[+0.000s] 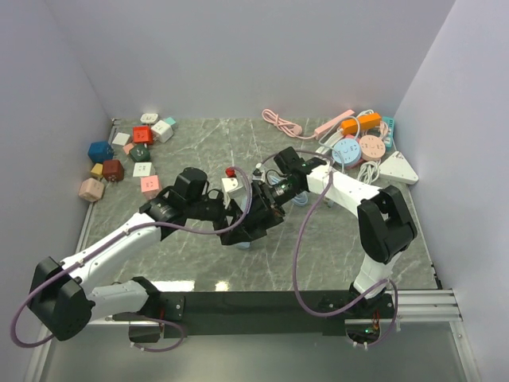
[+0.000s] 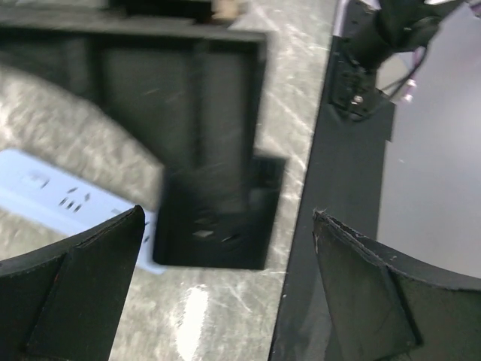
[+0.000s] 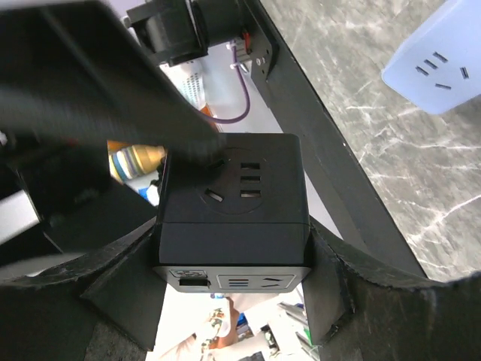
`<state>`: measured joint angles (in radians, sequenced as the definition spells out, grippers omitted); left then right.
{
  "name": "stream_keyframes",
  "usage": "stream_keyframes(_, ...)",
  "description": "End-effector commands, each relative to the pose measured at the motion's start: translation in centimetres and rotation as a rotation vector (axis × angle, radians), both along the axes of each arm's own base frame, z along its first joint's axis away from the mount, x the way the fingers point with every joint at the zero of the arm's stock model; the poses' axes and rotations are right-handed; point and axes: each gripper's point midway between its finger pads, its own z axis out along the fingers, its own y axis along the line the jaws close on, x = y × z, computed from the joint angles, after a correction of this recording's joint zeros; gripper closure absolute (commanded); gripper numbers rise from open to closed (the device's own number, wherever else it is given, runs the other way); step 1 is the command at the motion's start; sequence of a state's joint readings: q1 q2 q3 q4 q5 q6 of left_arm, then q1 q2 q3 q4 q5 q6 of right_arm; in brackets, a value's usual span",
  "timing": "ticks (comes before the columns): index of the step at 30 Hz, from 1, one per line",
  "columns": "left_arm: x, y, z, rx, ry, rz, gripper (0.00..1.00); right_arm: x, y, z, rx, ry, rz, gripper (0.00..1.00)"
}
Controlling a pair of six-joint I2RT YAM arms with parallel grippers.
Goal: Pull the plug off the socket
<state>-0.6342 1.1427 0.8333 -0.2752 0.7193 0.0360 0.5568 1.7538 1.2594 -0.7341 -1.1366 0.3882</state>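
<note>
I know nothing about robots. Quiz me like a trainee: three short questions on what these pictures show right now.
1. True or false: the right tool is clamped on a black cube socket.
2. Pick one. The left tool is: A) wide open, gripping nothing; B) shut on a purple cable; C) shut on a red cube.
3. Fill in: seen from overhead, the coloured cubes lie near the table's far ____ corner, on the side away from the robot.

Key: 1 true; 2 A; 3 left.
</note>
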Motion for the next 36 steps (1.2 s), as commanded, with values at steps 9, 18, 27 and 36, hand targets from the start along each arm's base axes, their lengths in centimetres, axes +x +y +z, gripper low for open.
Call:
stream_keyframes(9, -2.5, -2.9, 1.3, 0.018, -0.057, -0.101, 0.01, -0.4, 1.5, 4.1, 0.134, -0.013, 0.07, 1.0)
stream_keyframes(18, -2.6, -3.3, 0.5, 0.053, -0.059, -0.098, 0.5, -1.4, 1.7, 5.6, 0.201, 0.0, 0.098, 1.0)
stream_keyframes(27, -2.9, -2.6, 0.1, 0.094, -0.063, -0.092, 1.0, -1.4, 1.6, 5.6, 0.186, -0.014, 0.084, 0.08)
stream_keyframes(36, 0.5, 0.7, -1.0, 0.181, -0.139, 0.182, 1.0, 8.7, -5.2, 4.3, 0.074, -0.067, -0.415, 0.06)
